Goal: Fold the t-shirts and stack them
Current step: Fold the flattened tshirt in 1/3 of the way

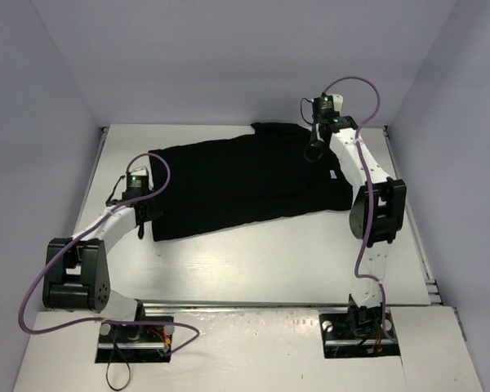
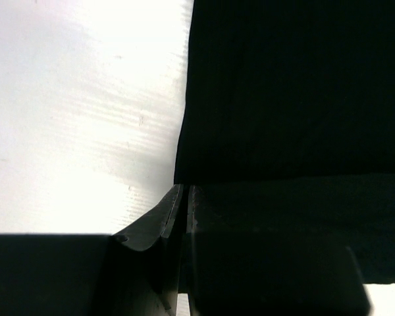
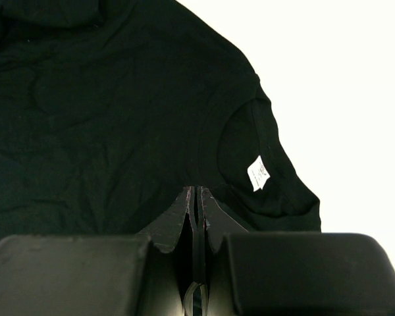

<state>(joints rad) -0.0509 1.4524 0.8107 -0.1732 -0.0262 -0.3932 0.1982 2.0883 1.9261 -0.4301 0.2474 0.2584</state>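
Closest to the lens in both wrist views: black fingers (image 3: 182,220), pressed together.

Left gripper (image 2: 184,189): jaws fully closed, tips at the near-left corner of the plain black soft-fabric t-shirt (image 1: 245,184). Cannot tell whether any hem is caught between them; no cloth is seen lifted.

Right gripper (image 3: 196,191): jaws likewise closed, tips over the shirt body just beside what looks like the neck opening (image 3: 280,197), with a small white label (image 3: 257,174). Nothing visibly held.

Shirt position: spread mostly flat on the white tabletop (image 1: 269,269), in its far half, between the 2 arms. It lies slightly skewed, the left end of its near edge nearer than the right end. The far-right part, under the right wrist, looks rumpled. No fold made yet. Only 1 garment in view.

Judgement, risks from here:
1. Closed jaws lowered onto the cloth would push rather than pinch, bunching it. Cause: no opening before descent.
2. Black fingers on black fabric make edges hard to read, so a pinch may take 1 layer where 2 are wanted, or miss the hem.
3. The 2 arms sit at opposite corners, so uneven lift would twist the shirt and give a crooked fold.
4. Soft fabric sags, and dragging it could curl the trailing edge under.
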